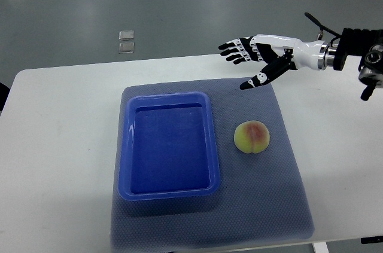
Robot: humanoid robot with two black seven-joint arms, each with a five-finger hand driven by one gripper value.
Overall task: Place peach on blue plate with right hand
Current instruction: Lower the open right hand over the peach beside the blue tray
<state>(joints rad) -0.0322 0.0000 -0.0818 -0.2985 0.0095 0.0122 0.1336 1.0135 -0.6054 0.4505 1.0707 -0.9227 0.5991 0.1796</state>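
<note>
Yellow-pink round peach lies on the mat, nearer the camera than the empty right robot hand with spread fingers; the blue plastic plate sits to the peach's left.

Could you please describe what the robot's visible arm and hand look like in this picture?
Only the right hand shows. Its palm and back are glossy white; the fingers are black with small white patches along the segments. A silver metal ring joins the white wrist to a black forearm, and a thin black cable loops above the wrist. The left arm is out of view.
</note>
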